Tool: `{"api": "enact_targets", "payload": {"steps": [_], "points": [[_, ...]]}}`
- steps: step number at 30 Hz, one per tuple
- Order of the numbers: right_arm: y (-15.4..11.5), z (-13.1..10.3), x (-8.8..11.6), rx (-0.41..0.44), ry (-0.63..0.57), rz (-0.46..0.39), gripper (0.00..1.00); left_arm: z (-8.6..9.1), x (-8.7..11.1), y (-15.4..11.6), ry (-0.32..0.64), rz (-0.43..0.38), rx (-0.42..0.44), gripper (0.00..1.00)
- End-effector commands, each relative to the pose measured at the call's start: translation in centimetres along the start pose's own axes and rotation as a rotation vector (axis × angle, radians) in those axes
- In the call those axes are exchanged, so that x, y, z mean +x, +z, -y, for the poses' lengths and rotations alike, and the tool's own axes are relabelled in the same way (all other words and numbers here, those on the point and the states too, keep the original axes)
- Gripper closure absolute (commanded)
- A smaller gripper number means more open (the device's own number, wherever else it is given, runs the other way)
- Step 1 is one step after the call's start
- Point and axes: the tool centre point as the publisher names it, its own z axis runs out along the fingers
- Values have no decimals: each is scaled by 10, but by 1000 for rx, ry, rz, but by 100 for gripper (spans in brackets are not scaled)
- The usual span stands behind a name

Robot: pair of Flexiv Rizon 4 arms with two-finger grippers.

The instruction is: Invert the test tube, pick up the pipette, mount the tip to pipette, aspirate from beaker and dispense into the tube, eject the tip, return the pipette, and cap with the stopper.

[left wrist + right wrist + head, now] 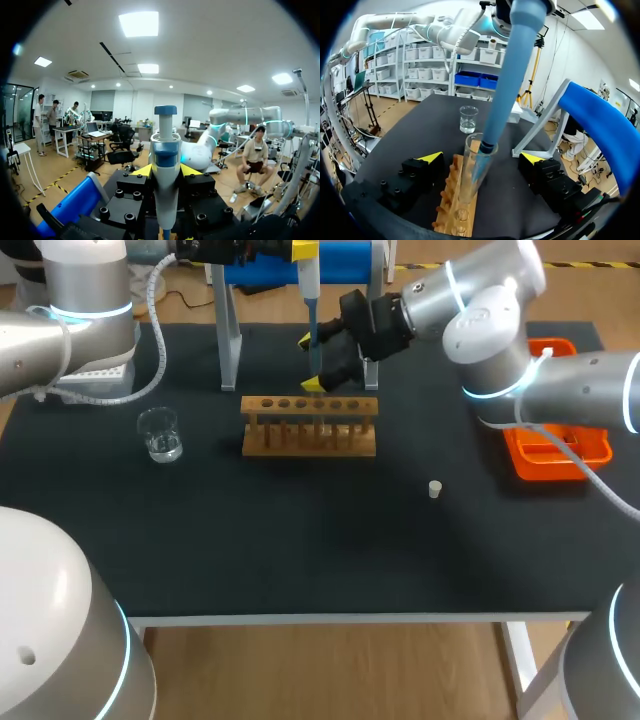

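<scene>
My left gripper [303,254] is shut on the blue-and-white pipette [164,165] and holds it upright over the wooden tube rack [310,426]. The pipette's blue shaft [505,85] slants down, and its tip sits inside the mouth of the clear test tube [472,172], which stands upright in the rack [451,200]. My right gripper [481,158] is open, with one finger on either side of the tube and neither touching it. In the head view this right gripper [312,362] hangs just behind the rack. A glass beaker [160,434] holding some liquid stands left of the rack. The small white stopper [435,489] lies on the mat to the right.
The blue pipette stand on grey legs [229,335] rises behind the rack. An orange tray [556,452] sits at the right edge. A white box [96,381] lies at the back left, under my left arm. The beaker [468,119] stands beyond the rack's far end.
</scene>
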Motion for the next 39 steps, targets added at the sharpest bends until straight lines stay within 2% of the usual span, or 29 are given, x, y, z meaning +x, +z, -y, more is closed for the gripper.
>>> {"api": "enact_targets", "payload": {"steps": [1,16,39], "points": [[0,0,0,1,0,0,0,1,0,0,-1,-1,-2,100],[0,0,0,1,0,0,0,2,1,0,2,2,-4,100],[0,0,0,1,0,0,0,25,6,6,23,11,-52,100]]}}
